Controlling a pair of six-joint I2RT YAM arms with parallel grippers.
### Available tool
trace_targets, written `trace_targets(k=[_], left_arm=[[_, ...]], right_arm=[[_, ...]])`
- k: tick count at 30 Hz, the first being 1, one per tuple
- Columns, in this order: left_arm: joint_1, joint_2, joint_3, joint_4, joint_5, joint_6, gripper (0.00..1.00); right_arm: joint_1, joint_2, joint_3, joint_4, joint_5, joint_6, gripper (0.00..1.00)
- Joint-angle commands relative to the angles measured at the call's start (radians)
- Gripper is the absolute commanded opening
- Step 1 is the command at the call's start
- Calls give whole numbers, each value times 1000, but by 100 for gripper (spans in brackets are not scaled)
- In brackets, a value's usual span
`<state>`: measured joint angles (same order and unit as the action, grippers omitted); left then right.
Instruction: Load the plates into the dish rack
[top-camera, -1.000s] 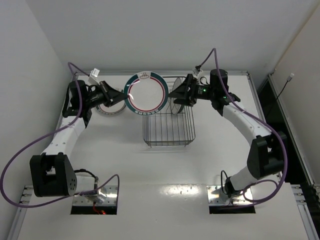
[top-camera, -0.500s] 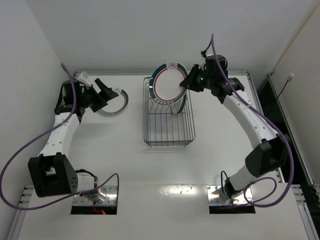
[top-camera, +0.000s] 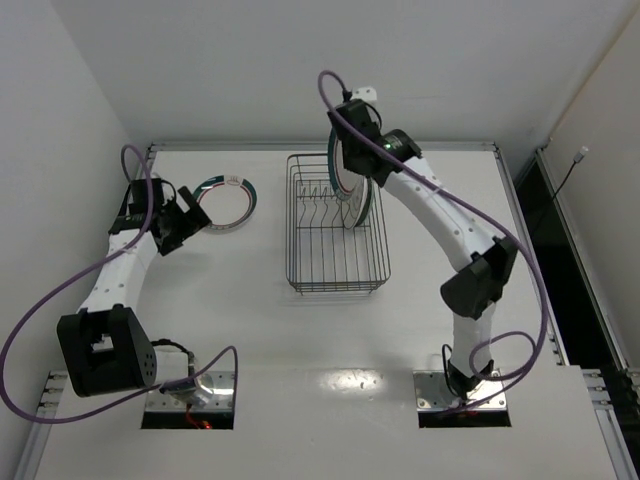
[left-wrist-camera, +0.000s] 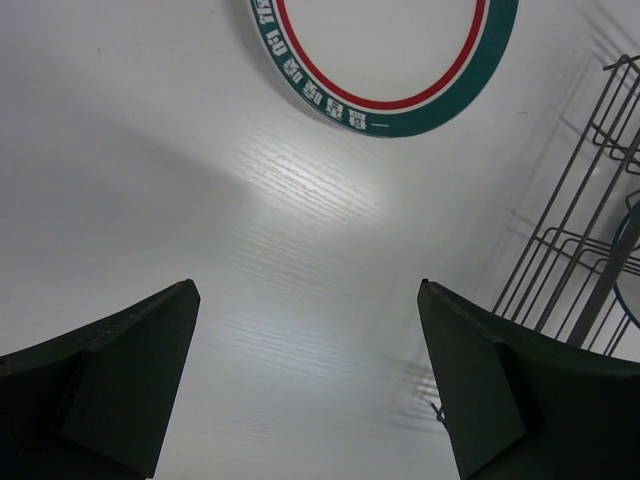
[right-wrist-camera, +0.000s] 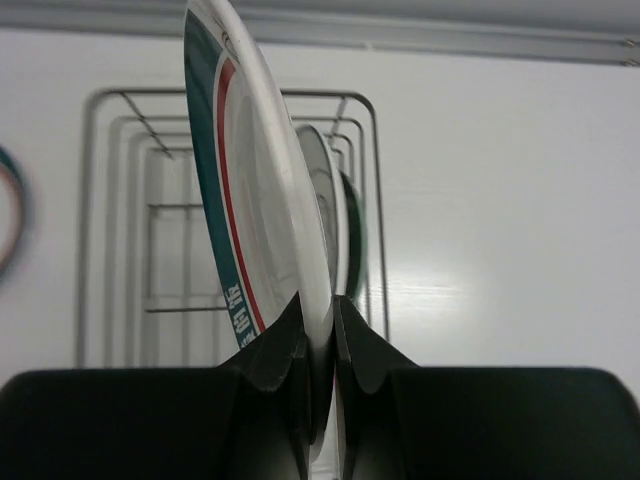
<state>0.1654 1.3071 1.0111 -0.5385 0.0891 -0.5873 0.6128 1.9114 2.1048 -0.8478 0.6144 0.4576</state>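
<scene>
The dish rack (top-camera: 338, 289) is open in its near half; upright plates (right-wrist-camera: 343, 232) and the banded plate (right-wrist-camera: 250, 200) pinched by the right fingers (right-wrist-camera: 270, 372) crowd its far end. Bare tabletop (left-wrist-camera: 300, 300) shows between the spread left fingers (left-wrist-camera: 120, 380).

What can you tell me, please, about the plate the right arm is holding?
The plate is round, white and glossy like ceramic, with a broad teal rim band bearing white lettering and a thin red ring inside it. The right gripper holds it on edge, nearly upright, jaws shut on its rim from both faces. It hangs over the far part of the dish rack, beside two plates standing there; whether it touches the wires cannot be told.
</scene>
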Motion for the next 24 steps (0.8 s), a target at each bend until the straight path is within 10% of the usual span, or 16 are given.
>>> trace_targets(k=[1,20,24], left_arm=[[6,-12,3,-11,-29,21,90],[6,37,30,-50,-29,40,90],[6,46,21,-51,-29,40,90]], right_arm=[[7,34,57,-39,197,-71,0],[-14,259,-5,-106,-98,89,0],[-25,259,1,-97,-202,89,14]])
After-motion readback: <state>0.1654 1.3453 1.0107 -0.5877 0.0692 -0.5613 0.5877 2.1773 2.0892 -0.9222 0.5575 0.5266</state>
